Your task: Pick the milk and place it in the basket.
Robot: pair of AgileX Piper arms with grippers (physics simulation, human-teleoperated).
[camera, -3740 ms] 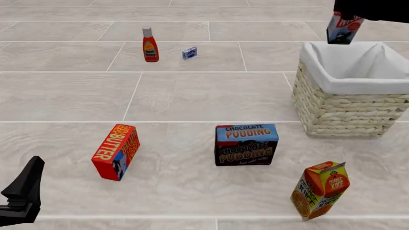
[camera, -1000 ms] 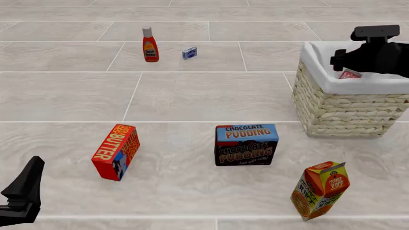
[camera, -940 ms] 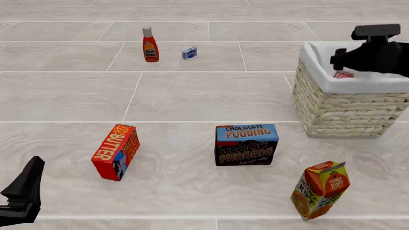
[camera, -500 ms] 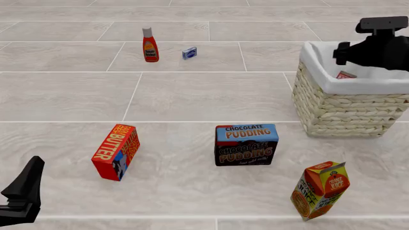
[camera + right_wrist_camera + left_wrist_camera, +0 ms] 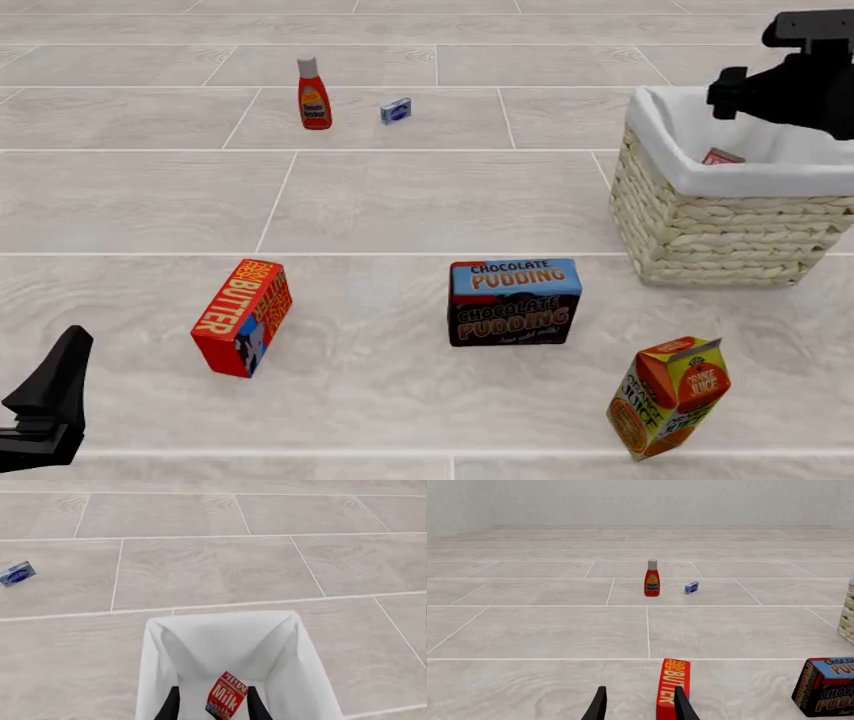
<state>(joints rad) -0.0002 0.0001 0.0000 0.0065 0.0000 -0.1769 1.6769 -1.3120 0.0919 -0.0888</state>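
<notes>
The milk, a red and white carton, lies tilted inside the basket on its white lining. In the front view only a red corner of the milk shows above the rim of the wicker basket at the right. My right gripper hovers over the basket, and the right wrist view shows the same right gripper open above the carton, not touching it. My left gripper rests at the near left; in its own view the left gripper is open and empty.
A butter box, a chocolate pudding box and an orange juice carton stand on the near floor. A ketchup bottle and a small blue packet sit at the back.
The right gripper lowered the milk into the basket, let it go, and has since risen up and to the right. The milk stays in the basket. The left arm has not moved.
</notes>
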